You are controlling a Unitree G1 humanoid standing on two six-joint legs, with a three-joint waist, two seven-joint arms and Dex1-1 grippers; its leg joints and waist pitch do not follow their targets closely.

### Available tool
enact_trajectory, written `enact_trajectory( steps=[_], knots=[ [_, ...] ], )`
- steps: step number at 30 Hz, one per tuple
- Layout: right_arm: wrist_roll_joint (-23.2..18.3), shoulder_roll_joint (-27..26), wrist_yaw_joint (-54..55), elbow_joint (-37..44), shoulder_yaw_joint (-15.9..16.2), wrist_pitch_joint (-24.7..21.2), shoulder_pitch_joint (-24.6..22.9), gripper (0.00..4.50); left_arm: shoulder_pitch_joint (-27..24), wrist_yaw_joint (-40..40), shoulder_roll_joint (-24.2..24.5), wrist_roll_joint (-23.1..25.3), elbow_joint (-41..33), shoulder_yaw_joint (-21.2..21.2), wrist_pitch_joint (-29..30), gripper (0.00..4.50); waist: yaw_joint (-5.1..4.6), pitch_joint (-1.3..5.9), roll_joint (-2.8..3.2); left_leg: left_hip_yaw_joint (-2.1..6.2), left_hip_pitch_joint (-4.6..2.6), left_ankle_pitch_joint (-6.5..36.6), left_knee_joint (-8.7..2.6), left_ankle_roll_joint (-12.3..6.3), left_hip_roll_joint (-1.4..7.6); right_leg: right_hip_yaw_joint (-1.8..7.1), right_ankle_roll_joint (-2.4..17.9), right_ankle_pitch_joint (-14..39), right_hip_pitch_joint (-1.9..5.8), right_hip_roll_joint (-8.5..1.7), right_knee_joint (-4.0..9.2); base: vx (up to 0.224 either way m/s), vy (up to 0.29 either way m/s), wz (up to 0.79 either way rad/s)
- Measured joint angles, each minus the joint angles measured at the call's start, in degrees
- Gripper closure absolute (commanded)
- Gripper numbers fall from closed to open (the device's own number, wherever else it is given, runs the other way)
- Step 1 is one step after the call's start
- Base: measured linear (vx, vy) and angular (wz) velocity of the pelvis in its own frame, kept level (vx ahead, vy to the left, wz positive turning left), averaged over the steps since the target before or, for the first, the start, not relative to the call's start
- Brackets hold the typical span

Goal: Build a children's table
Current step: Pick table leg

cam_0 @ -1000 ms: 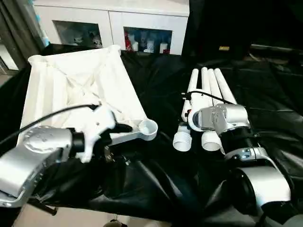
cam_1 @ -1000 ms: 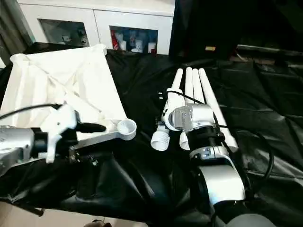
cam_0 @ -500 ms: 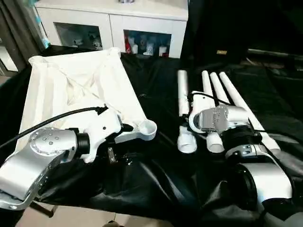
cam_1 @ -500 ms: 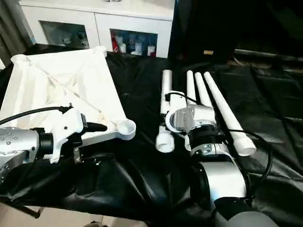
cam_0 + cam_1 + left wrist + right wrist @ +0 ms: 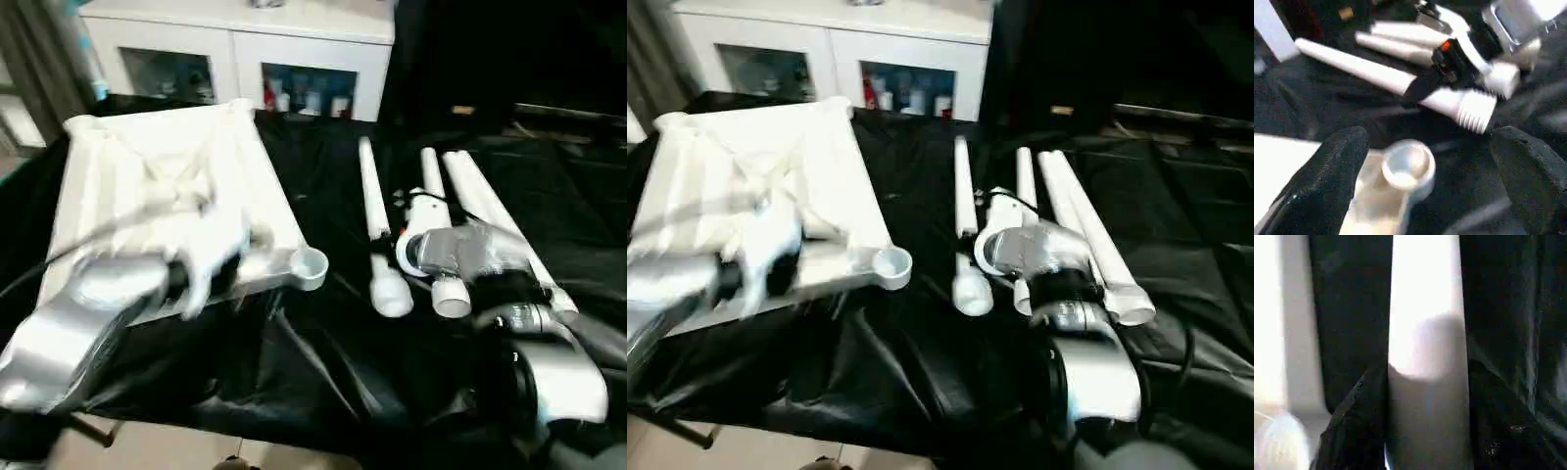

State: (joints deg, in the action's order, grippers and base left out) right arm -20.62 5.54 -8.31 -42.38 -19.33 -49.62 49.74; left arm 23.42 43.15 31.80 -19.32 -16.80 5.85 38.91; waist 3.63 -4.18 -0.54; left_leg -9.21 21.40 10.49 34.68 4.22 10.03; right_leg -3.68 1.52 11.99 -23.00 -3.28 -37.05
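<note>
My right gripper point(image 5: 1449, 63) swung one leg's far end away from the other three legs point(image 5: 470, 211) (they've fanned out too), toward the tabletop point(image 5: 167, 196).

Tabletop point(image 5: 167, 196): white plastic, smooth, slight sheen, ribbed underside up. Legs point(image 5: 377, 211): white plastic tubes, smooth, ridged threads on the flared ends beside the tabletop's corner socket point(image 5: 1406, 165), which looks glossy. Black sheet point(image 5: 323, 362) under the tabletop: shiny, wrinkled. Forearms point(image 5: 1087, 367): brushed silver metal. Left fingers point(image 5: 1327, 181): black, matt, grainy.
</note>
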Motion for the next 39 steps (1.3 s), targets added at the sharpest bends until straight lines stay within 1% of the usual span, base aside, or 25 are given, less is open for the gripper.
enact_trajectory(
  steps=[2,3,5,8,10,11,12,14,15,18,21,22,24,27,30,33,34,35,39],
  knots=[
    [-1.25,0.44,-3.19,2.67,-0.68,1.8,-0.96,2.66,1.77,-2.03,-3.28,-1.07,2.32,-1.29,-0.04,0.0,0.19,0.0,0.0,0.0,0.04,-0.07,0.0,-0.15,0.01,-0.02,0.0,0.0,-0.01,0.0,0.01,0.0,0.0,0.0],
    [-2.62,1.16,-6.44,5.18,-0.8,2.13,-2.08,2.67,4.04,-3.51,-6.08,-2.09,4.87,-2.07,0.41,0.0,0.49,0.0,0.0,0.0,0.05,-0.12,-0.01,-0.23,0.01,-0.04,0.0,0.0,0.0,0.0,0.01,0.0,0.0,0.0],
    [-4.5,1.66,-10.7,8.4,-0.67,2.15,-3.2,2.67,6.44,-5.38,-9.0,-3.65,7.3,-3.54,0.91,0.0,0.78,0.0,0.01,0.0,0.05,-0.12,-0.01,-0.27,0.01,-0.03,0.01,-0.02,0.0,0.0,0.03,0.0,0.0,0.0],
    [-7.77,3.41,-17.78,15.04,-0.05,0.61,-6.47,2.67,9.85,-8.47,-14.19,-6.31,10.92,-6.17,2.63,0.0,1.33,0.03,0.07,-0.01,0.04,-0.11,-0.02,-0.3,0.02,-0.04,0.01,-0.02,0.0,0.0,0.06,0.0,0.0,0.0],
    [-11.16,4.87,-23.74,21.27,1.59,-0.53,-10.09,2.67,12.46,-11.16,-18.76,-9.28,13.94,-9.5,4.51,0.0,1.64,0.02,0.07,-0.01,0.07,-0.12,-0.03,-0.38,0.02,-0.07,0.01,-0.02,0.0,0.0,0.07,0.0,0.0,0.0],
    [-12.52,5.13,-25.76,23.73,2.14,-1.35,-11.27,2.67,13.61,-11.97,-20.05,-10.91,15.25,-10.7,5.53,0.0,1.75,0.03,0.07,-0.01,0.08,-0.13,-0.03,-0.42,0.03,-0.07,0.01,-0.02,0.0,0.0,0.07,0.0,0.0,0.0],
    [-13.85,5.35,-27.8,25.87,2.87,-2.03,-12.12,2.67,14.74,-12.79,-21.12,-12.47,16.15,-11.73,6.49,0.0,1.65,0.02,0.08,-0.01,0.07,-0.14,-0.02,-0.49,0.03,-0.07,0.03,-0.03,0.0,0.0,0.07,0.0,0.0,0.0],
    [-16.4,6.69,-31.22,30.36,3.31,-3.56,-14.33,2.67,17.53,-14.1,-24.07,-15.47,18.99,-13.67,8.36,0.0,2.1,0.03,0.07,-0.01,0.12,-0.22,-0.02,-0.63,0.03,-0.11,0.04,-0.04,0.0,-0.01,0.09,0.0,0.0,0.0],
    [-17.75,6.81,-33.04,32.51,3.62,-4.13,-15.21,2.67,18.75,-14.66,-24.89,-16.71,20.35,-14.45,9.04,0.0,2.11,0.03,0.08,-0.02,0.09,-0.22,-0.02,-0.65,0.03,-0.1,0.05,-0.07,0.01,-0.01,0.09,0.0,0.0,0.0],
    [-19.65,7.12,-35.75,36.16,4.25,-4.75,-16.59,2.67,20.36,-15.68,-26.72,-18.03,22.77,-15.59,9.77,0.0,2.17,0.05,0.17,-0.01,0.06,-0.28,-0.02,-0.7,0.03,-0.11,0.07,-0.14,0.03,-0.01,0.09,0.0,0.0,0.0],
    [-19.85,7.62,-36.24,37.78,5.39,-4.82,-16.63,2.67,21.49,-16.72,-28.48,-19.47,24.57,-17.28,10.41,0.0,2.28,0.03,0.21,0.0,0.07,-0.38,-0.01,-0.73,0.04,-0.13,0.06,-0.2,0.05,-0.01,0.1,0.0,0.0,0.0],
    [-19.85,7.79,-36.45,37.81,5.72,-4.82,-16.63,2.67,21.79,-16.76,-28.86,-20.24,24.57,-17.75,10.81,0.0,2.32,0.02,0.24,0.0,0.07,-0.38,-0.01,-0.72,0.04,-0.13,0.06,-0.22,0.06,-0.01,0.11,0.0,0.0,0.0],
    [-19.85,8.07,-36.57,37.81,6.38,-4.82,-16.7,2.67,22.43,-16.69,-30.22,-23.39,24.5,-19.3,11.94,0.0,2.58,0.02,0.28,0.0,0.08,-0.38,0.0,-0.73,0.04,-0.13,0.07,-0.23,0.08,-0.01,0.16,0.0,0.0,0.0],
    [-20.25,8.24,-36.73,38.86,6.46,-4.81,-17.18,2.67,22.58,-16.56,-30.77,-25.95,24.49,-20.05,13.3,0.0,2.83,0.02,0.36,0.01,0.12,-0.38,-0.04,-0.73,0.04,-0.16,0.06,-0.23,0.08,-0.02,0.24,0.0,0.0,0.0],
    [-20.97,8.33,-37.24,40.39,6.9,-5.23,-18.13,2.67,22.58,-15.69,-30.89,-26.75,24.49,-20.03,14.38,0.0,2.89,0.04,0.42,0.06,0.23,-0.36,-0.06,-0.76,0.04,-0.23,0.05,-0.24,0.07,-0.01,0.37,0.0,0.0,0.0],
    [-21.63,8.63,-37.83,41.3,7.94,-5.43,-18.25,2.67,22.57,-14.5,-30.92,-26.77,24.49,-19.45,14.51,0.0,2.86,0.05,0.62,0.08,0.38,-0.34,-0.06,-0.8,0.04,-0.26,0.02,-0.33,0.06,-0.01,0.54,0.0,0.0,0.0],
    [-21.72,8.76,-38.14,41.49,8.21,-5.51,-18.25,2.67,22.57,-14.22,-30.92,-26.77,24.49,-19.35,14.5,0.18,2.86,0.1,0.72,0.11,0.44,-0.34,-0.06,-0.8,0.04,-0.29,-0.03,-0.39,0.06,-0.02,0.63,0.0,0.0,0.0],
    [-21.92,8.86,-38.37,41.64,8.45,-5.54,-18.29,2.67,22.57,-13.91,-30.89,-26.7,24.52,-18.92,14.42,0.18,2.86,0.12,0.83,0.13,0.5,-0.34,-0.06,-0.81,0.04,-0.31,-0.05,-0.45,0.06,-0.01,0.72,0.0,0.0,0.0],
    [-22.26,9.52,-38.74,41.72,8.6,-6.02,-18.7,2.67,22.57,-13.88,-30.63,-26.1,26.17,-17.94,14.24,0.57,2.87,0.15,1.35,0.13,0.63,-0.34,-0.01,-0.94,0.02,-0.3,-0.1,-0.62,0.06,-0.02,0.94,0.0,0.0,0.0]
  ],
)
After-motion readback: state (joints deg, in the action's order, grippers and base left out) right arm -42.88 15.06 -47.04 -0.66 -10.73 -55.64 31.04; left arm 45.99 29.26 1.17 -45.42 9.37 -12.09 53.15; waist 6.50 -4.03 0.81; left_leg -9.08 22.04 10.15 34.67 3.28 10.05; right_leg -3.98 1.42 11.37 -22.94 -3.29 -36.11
